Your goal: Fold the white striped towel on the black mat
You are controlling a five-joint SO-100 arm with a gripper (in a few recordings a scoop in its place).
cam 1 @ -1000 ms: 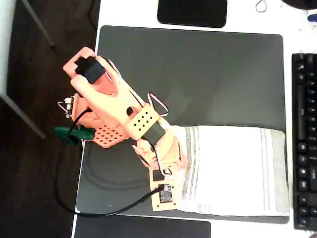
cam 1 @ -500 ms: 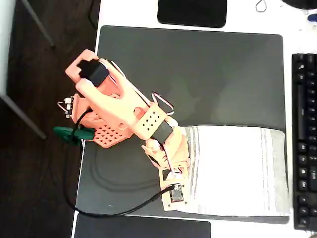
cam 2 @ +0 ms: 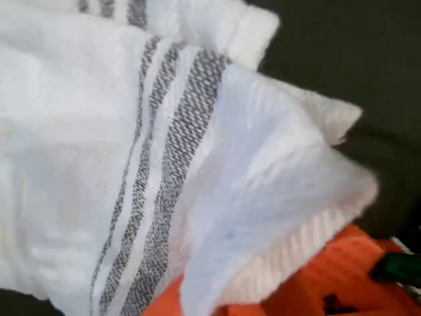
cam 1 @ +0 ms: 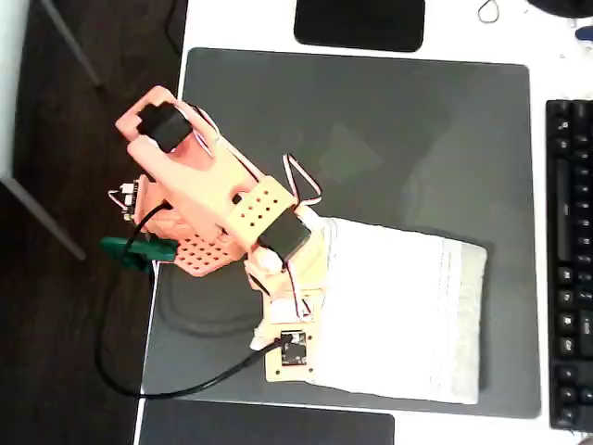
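Lifting: the orange gripper (cam 1: 298, 278) has raised the left edge of the white striped towel (cam 1: 408, 315) since a second ago, seen from overhead.
Towel: still on the black mat (cam 1: 371, 139), lower right part, but dragged left; its right end has pulled away from the mat's right border.
Fingers: clamped on the towel's corner, judging by the wrist view, where cloth (cam 2: 217, 171) bunches over an orange finger (cam 2: 316, 276).
Meaning: the fold looks begun, with the carry-over still to do.
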